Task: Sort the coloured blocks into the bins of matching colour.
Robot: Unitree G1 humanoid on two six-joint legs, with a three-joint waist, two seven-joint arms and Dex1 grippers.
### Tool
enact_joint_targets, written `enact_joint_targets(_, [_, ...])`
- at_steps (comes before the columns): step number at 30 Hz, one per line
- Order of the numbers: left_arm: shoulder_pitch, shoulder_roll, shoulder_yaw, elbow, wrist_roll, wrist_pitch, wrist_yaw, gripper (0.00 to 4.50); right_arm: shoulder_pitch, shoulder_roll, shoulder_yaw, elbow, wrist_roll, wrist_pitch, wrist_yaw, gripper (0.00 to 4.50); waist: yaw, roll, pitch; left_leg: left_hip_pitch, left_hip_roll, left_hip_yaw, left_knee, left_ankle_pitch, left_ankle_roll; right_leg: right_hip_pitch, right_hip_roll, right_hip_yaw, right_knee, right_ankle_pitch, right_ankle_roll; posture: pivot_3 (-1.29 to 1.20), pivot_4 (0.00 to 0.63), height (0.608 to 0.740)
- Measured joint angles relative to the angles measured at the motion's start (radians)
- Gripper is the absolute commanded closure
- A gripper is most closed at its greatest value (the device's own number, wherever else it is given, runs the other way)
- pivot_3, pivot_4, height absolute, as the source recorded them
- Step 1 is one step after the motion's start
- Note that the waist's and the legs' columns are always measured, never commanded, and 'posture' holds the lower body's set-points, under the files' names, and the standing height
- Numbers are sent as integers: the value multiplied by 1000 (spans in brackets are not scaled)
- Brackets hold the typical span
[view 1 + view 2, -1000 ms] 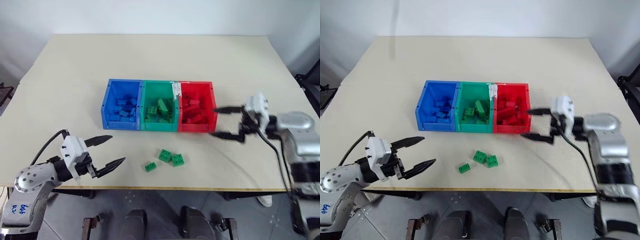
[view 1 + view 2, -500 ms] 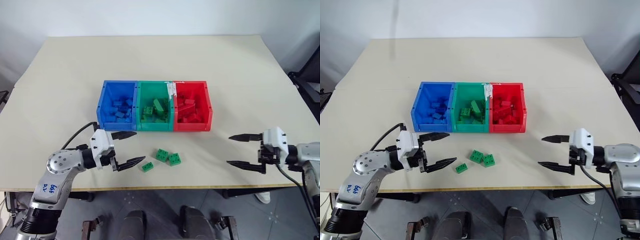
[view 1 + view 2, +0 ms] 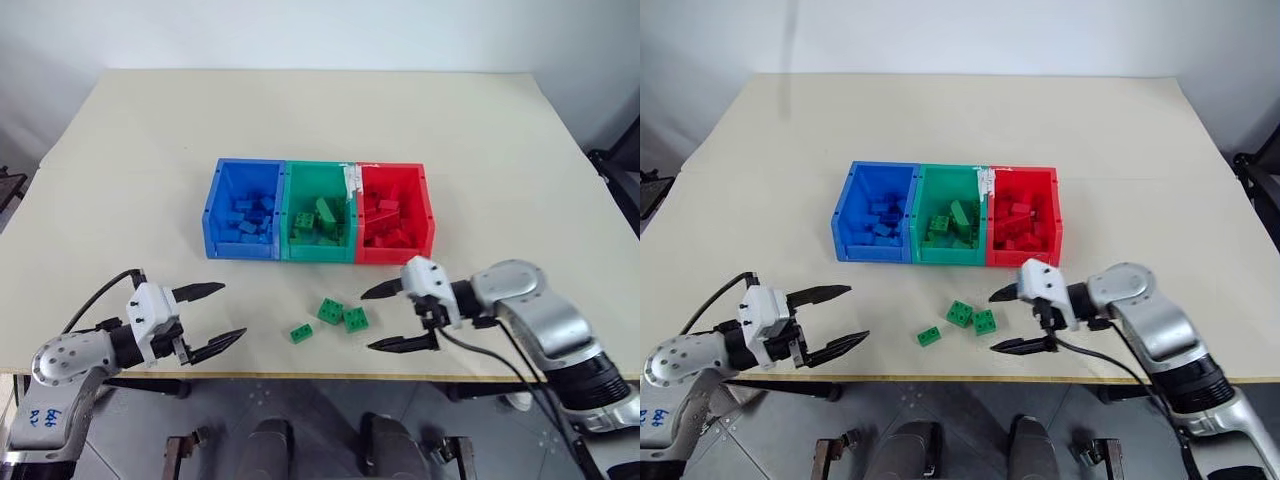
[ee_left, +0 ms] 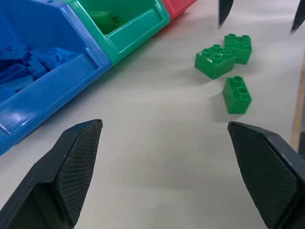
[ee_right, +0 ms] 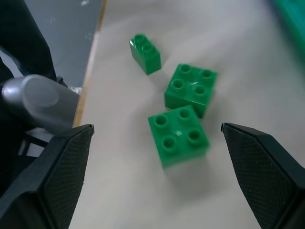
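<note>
Three green blocks lie loose near the table's front edge: a small one (image 3: 301,333) and two square ones (image 3: 330,310) (image 3: 355,319). My right gripper (image 3: 367,321) stands open just right of them, pointing left, with the nearest square block (image 5: 178,135) before its fingers and nothing held. Further left, my left gripper (image 3: 232,311) is open and empty, facing the blocks (image 4: 215,61) across bare table. Behind them stand the joined bins: blue (image 3: 240,248), green (image 3: 318,252) and red (image 3: 395,253), each holding bricks of its own colour.
The table's front edge (image 3: 320,377) runs close below the loose blocks. A white label strip (image 3: 351,185) sits between the green and red bins. A black cable (image 3: 100,295) loops from my left wrist.
My right gripper swung left from the table's right side to the green blocks. My left gripper reached toward them half a second ago and has drawn back left. Both stayed open.
</note>
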Motion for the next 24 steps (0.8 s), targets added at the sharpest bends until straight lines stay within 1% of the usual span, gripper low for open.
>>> enact_joint_targets(3, [28, -3, 4, -49, -7, 10, 11, 0, 0, 36, 18, 33, -52, -45, -48, 660, 0, -1, 0, 0, 0, 0, 0, 0, 0, 0, 0, 0, 0, 0, 0, 0, 150, 740])
enact_joint_targets(7, [43, -3, 6, -88, -15, 29, 28, 0, 3, 45, 20, 64, -88, -83, -78, 2123, 0, -1, 0, 0, 0, 0, 0, 0, 0, 0, 0, 0, 0, 0, 0, 0, 150, 740])
enact_joint_targets(10, [43, -3, 7, -95, -16, 41, 35, 0, 6, 50, 19, 63, -89, -85, -84, 3079, -2, -1, 0, 0, 0, 0, 0, 0, 0, 0, 0, 0, 0, 0, 0, 0, 150, 740])
enact_joint_targets(15, [44, -7, 7, -102, -25, 57, 45, 0, 11, 49, -1, 57, -49, -61, -72, 3070, -3, -1, 0, 0, 0, 0, 0, 0, 0, 0, 0, 0, 0, 0, 0, 0, 150, 740])
enact_joint_targets(18, [62, -19, 16, -115, -38, 62, 61, 0, -16, 50, -60, 50, 25, -22, -55, 3070, -4, -1, 0, 0, 0, 0, 0, 0, 0, 0, 0, 0, 0, 0, 0, 0, 150, 740])
enact_joint_targets(20, [79, -27, 32, -119, -40, 62, 77, 0, -85, 74, -110, 56, 81, 20, -63, 3070, -13, -1, 0, 0, 1, 0, 0, 0, 0, 0, 0, 0, 1, 0, 0, 0, 150, 740])
enact_joint_targets(22, [86, -40, 54, -122, -43, 61, 94, 0, -192, 139, -156, 90, 113, 43, -110, 3070, -23, -1, 0, 1, 2, 1, -1, 0, -1, 0, 1, 0, 2, 0, -1, 0, 150, 740])
enact_joint_targets(24, [105, -51, 79, -123, -46, 59, 109, 0, -290, 220, -170, 170, 97, 23, -185, 3070, -31, -1, -1, 2, 2, 1, -1, 0, -1, -1, 1, 0, 3, -1, -2, 0, 150, 740])
